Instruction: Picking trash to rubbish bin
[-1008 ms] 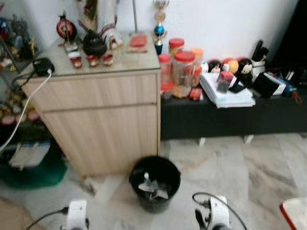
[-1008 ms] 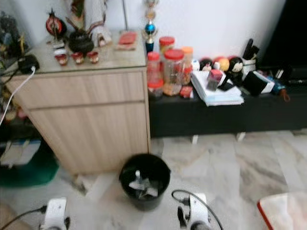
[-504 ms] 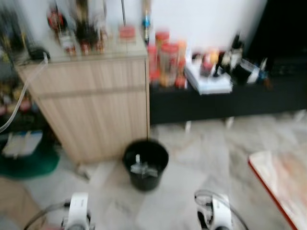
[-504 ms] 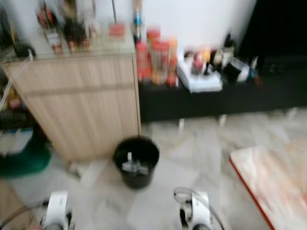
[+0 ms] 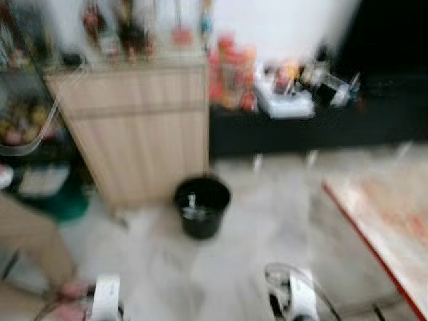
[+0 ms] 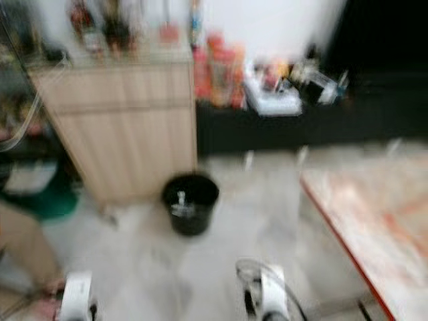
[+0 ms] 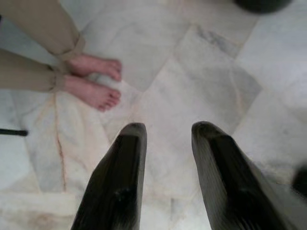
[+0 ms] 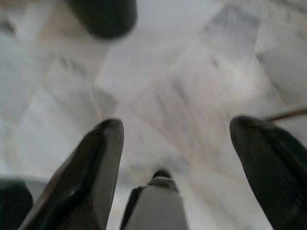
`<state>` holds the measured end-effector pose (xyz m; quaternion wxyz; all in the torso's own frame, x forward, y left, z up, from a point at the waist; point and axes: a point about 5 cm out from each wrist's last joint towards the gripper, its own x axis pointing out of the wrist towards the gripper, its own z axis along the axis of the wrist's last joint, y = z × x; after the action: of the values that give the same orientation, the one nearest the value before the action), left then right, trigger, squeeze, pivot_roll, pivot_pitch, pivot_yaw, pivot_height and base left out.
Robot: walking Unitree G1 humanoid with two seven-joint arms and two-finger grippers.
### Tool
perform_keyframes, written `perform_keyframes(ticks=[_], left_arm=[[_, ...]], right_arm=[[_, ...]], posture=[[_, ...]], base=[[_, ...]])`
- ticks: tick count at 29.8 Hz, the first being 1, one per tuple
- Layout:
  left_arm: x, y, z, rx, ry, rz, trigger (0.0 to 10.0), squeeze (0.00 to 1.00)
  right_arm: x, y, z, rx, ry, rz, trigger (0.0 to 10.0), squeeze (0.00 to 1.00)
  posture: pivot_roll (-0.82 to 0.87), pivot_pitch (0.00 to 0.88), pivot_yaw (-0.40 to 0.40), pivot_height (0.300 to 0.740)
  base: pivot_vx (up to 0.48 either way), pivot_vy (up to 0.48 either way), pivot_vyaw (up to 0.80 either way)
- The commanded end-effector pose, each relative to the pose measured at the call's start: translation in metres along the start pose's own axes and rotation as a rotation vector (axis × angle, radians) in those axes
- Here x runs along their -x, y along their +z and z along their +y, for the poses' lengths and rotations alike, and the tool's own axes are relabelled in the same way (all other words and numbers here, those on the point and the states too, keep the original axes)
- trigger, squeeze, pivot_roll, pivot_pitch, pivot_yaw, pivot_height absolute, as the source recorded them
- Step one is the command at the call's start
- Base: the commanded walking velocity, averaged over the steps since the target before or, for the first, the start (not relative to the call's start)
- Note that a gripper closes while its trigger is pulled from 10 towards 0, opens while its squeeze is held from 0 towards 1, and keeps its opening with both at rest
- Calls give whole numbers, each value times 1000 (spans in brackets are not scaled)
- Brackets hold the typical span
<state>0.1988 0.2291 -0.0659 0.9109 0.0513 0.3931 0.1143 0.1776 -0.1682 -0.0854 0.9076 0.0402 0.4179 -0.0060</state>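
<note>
So the black rubbish bin [image 5: 202, 206] sits on the marble floor [image 5: 254, 221] at about 12 o'clock, by the wooden cabinet [image 5: 144, 127]. Right gripper [image 8: 182, 143] is spread wide and empty, left gripper [image 7: 165, 139] narrower, also empty. Neither arm looks clearly closer.

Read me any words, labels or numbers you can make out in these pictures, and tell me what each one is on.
None can be read.
The red-lidded jars on the black bench may carry labels, but motion blur hides them.
The items on the wooden cabinet are too blurred too.
The black bin shows no lettering.
</note>
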Motion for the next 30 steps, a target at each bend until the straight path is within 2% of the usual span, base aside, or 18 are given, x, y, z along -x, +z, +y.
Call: perform_keyframes(ticks=[1,26,30], left_arm=[[2,-8,0,2,5,31,10000,0],[2,-8,1,12,15,31,10000,0],[2,-8,1,14,16,31,10000,0]], right_arm=[[-2,10,-4,11,-9,-27,10000,0],[-2,10,-6,6,-15,-21,10000,0],[-2,10,-5,6,-13,-18,10000,0]], posture=[[-52,0,-17,740],[-50,1,-21,740],[-50,1,-21,740]], base=[[-277,0,0],[0,0,0],[0,0,-756]])
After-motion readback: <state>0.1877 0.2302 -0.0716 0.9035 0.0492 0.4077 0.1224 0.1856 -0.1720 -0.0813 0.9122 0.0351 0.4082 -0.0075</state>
